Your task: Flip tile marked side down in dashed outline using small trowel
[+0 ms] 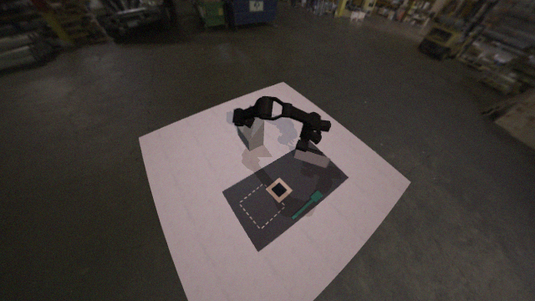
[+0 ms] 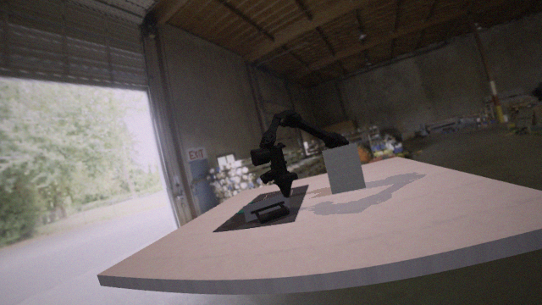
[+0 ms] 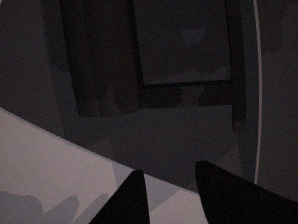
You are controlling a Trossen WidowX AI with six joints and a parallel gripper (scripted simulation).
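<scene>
dim warehouse, hand (image 3: 169, 185) partly open (holding nothing), above mat (image 1: 251, 201)

Matt dark mat (image 1: 251, 226) on a smooth pale table (image 1: 188, 176); tile (image 1: 279, 190) matt cream with black centre; trowel (image 1: 307, 205) flat teal, plastic-looking; arm (image 1: 288, 113) matt black

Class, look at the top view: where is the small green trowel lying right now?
The small green trowel lies on the dark mat, right of the marked cream tile, away from the gripper.
</scene>
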